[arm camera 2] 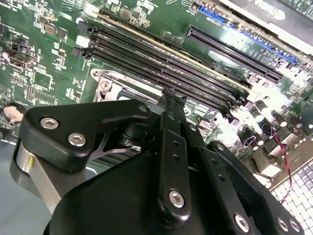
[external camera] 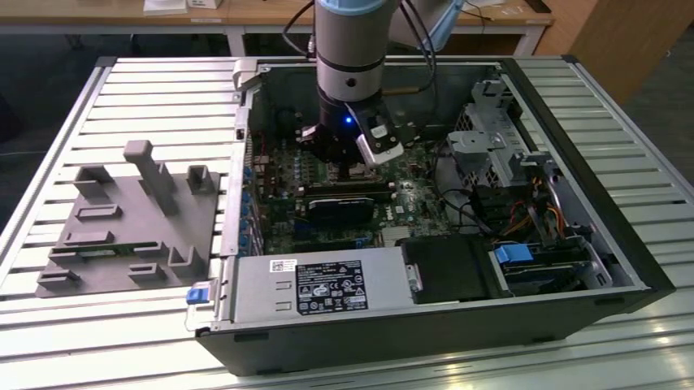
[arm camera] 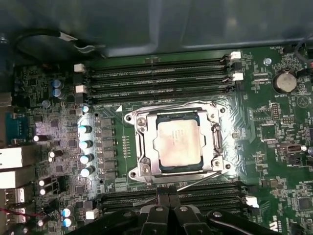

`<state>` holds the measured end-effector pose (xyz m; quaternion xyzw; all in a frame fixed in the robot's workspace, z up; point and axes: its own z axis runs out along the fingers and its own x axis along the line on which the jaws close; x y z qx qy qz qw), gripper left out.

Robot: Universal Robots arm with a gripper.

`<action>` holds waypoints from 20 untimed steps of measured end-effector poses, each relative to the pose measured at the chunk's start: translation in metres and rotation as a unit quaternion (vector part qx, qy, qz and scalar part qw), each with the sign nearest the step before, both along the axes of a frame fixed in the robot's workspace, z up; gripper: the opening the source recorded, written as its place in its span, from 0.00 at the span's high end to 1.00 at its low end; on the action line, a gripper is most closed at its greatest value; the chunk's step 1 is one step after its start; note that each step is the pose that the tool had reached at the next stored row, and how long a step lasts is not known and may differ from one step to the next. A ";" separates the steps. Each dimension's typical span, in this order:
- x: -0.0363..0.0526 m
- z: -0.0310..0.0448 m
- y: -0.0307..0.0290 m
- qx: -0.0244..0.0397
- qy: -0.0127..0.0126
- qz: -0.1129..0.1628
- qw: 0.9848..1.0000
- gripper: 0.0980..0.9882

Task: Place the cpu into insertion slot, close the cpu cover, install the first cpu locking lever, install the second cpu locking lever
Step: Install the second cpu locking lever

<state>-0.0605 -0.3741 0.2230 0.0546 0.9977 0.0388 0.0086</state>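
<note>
In the first wrist view the cpu (arm camera: 177,143) lies flat in the insertion slot (arm camera: 133,117), its pale metal face up. The cpu cover (arm camera: 145,147), a silver frame, lies down around the chip. A thin locking lever (arm camera: 200,182) sticks out at a slant along the socket's edge closest to my fingers. My gripper (arm camera: 169,197) is shut, its black fingertips just beside that lever's end; I cannot tell if they touch it. In the exterior view my gripper (external camera: 344,172) reaches down into the open computer case over the motherboard. The second wrist view shows the gripper (arm camera 2: 171,96) close above the board.
Black memory slots (arm camera: 156,73) run on both sides of the socket. A grey power supply box (external camera: 314,288) sits at the case's front, a drive cage (external camera: 499,146) on the exterior view's right. A grey fixture plate (external camera: 130,219) lies on the slatted table outside the case.
</note>
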 end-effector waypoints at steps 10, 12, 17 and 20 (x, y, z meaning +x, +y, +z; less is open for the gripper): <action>-0.0043 -0.0051 -0.0161 0.046 0.000 0.000 0.999 0.99; -0.0052 -0.0066 -0.0203 0.052 0.000 0.000 0.999 0.99; -0.0105 -0.0101 -0.0252 0.067 -0.001 0.000 0.998 0.99; -0.0138 -0.0122 -0.0271 0.076 -0.001 0.000 0.997 0.99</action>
